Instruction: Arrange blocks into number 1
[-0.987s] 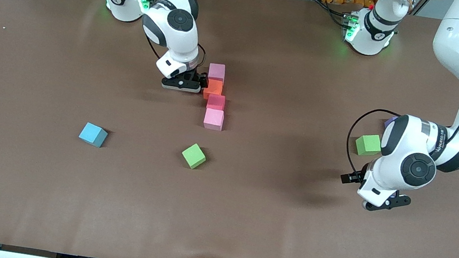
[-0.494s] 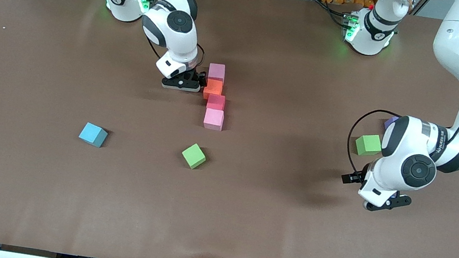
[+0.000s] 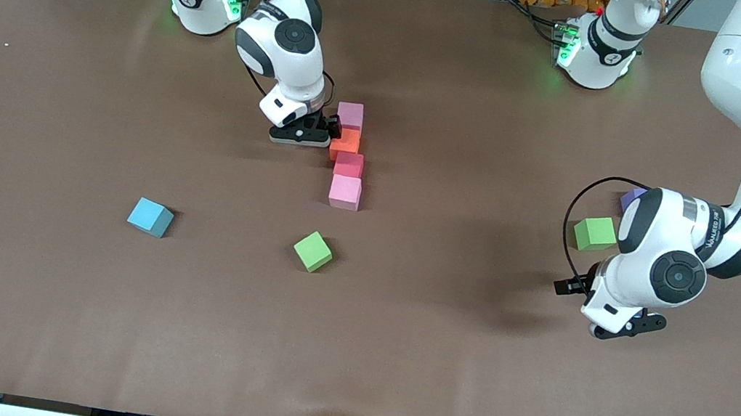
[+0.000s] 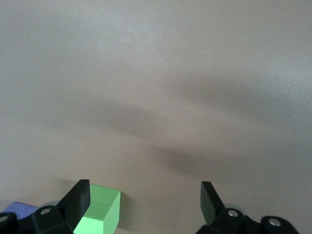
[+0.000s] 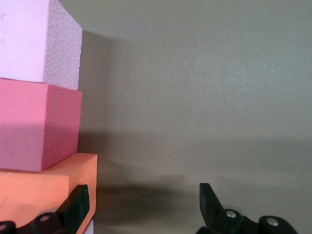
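Four matte foam cubes, pink [image 3: 350, 115], orange [image 3: 345, 143], red [image 3: 348, 164] and light pink [image 3: 345, 192], form a touching column mid-table, its long axis running toward the front camera. The right gripper [image 3: 331, 130], jaws wide and empty, sits against the orange cube; its wrist view shows the stacked faces close up. The left gripper [image 4: 145, 195] hangs open near a green cube [image 3: 594, 233], a purple cube [image 3: 632, 198] just beside it.

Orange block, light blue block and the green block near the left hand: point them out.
orange block [image 3: 345, 142], front view, top face.
light blue block [image 3: 148, 212], front view, top face.
green block [image 3: 594, 232], front view, top face.
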`<state>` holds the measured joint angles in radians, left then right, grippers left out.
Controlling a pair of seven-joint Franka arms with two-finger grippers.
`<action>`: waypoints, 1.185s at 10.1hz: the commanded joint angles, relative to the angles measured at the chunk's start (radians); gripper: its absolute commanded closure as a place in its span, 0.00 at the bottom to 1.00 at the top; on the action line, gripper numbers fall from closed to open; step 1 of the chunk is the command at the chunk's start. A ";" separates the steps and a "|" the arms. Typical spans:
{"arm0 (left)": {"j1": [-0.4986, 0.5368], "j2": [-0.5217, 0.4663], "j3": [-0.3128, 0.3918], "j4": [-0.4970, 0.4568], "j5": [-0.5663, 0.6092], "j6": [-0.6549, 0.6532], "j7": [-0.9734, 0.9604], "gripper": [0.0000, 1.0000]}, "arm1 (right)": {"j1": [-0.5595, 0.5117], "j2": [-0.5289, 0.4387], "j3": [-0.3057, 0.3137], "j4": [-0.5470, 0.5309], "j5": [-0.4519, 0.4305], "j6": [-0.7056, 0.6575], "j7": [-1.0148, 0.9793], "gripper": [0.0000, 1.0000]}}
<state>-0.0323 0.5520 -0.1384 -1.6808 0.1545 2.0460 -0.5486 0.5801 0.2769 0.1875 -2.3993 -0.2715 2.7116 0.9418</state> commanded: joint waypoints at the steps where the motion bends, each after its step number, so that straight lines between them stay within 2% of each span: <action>1: 0.006 -0.011 -0.001 -0.008 0.020 -0.015 0.015 0.00 | 0.024 0.014 0.004 0.018 0.020 0.007 0.028 0.00; 5: 0.035 -0.037 0.020 0.071 0.020 -0.026 0.024 0.00 | 0.027 0.027 0.003 0.037 0.035 0.008 0.034 0.00; 10: 0.037 -0.023 0.019 0.061 0.020 -0.043 0.015 0.00 | 0.029 0.012 0.003 0.014 0.046 0.002 0.018 0.00; 12: 0.025 -0.008 0.016 0.059 0.019 -0.044 -0.025 0.00 | 0.014 -0.037 0.003 -0.027 0.044 -0.009 -0.020 0.00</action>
<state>0.0019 0.5346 -0.1197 -1.6241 0.1553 2.0166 -0.5385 0.6049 0.2933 0.1874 -2.3811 -0.2363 2.7118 0.9559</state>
